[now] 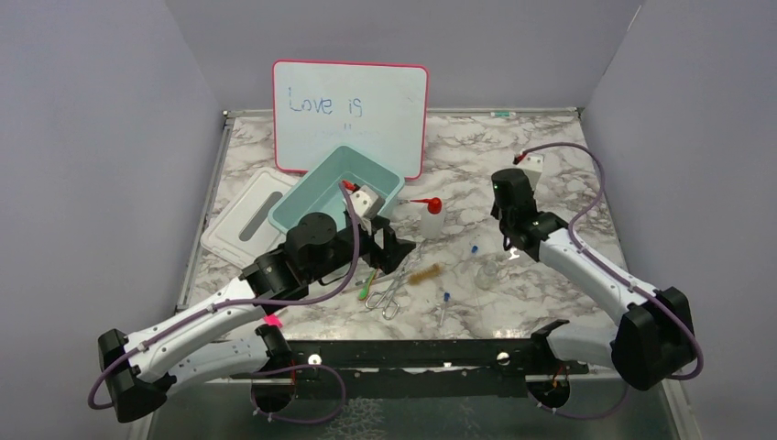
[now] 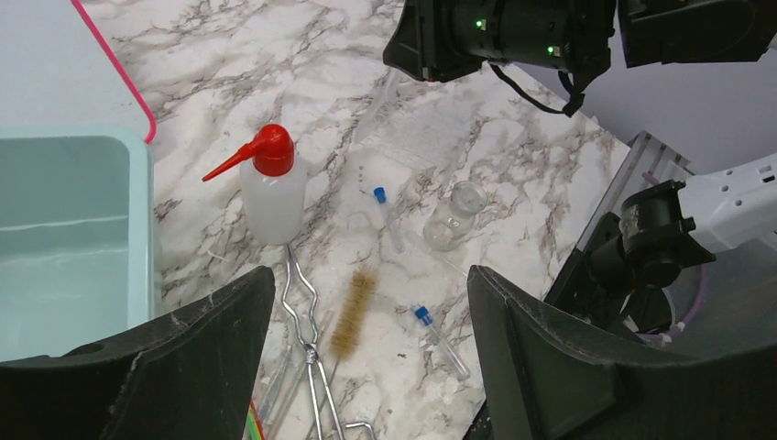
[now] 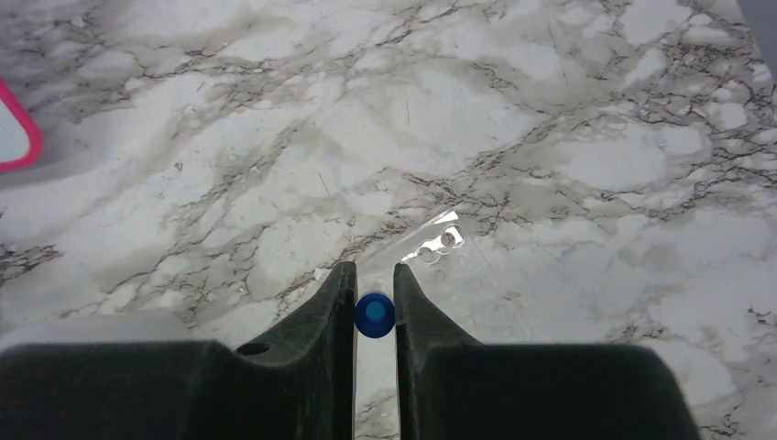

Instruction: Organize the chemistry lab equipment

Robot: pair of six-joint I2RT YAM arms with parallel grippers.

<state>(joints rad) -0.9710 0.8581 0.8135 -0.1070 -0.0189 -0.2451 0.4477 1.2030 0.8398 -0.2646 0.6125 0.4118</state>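
- Right gripper: jaws pressed together on a blue-capped tube. The cap faces the wrist camera, so the tube appears to run along the fingers, an orientation suited to end-first insertion.
- Just beyond the fingers, a clear perforated rack lies on the marble table. It is judged to be the seat for this tube, which would explain the hover near it.
- Left gripper: jaws spread wide with nothing between them, held above the loose items.
- Beneath the left gripper, the brown brush and metal tongs lie side by side. The wide spread would admit either one.
- Further out, a second tube and a third tube lie flat and well apart.
- The squeeze bottle and glass flask stand upright on the table, not yet sorted.
- The teal bin sits open beside the left gripper, with its lid set aside. It is the probable container for the bulkier items.
- The whiteboard stands behind the bin.
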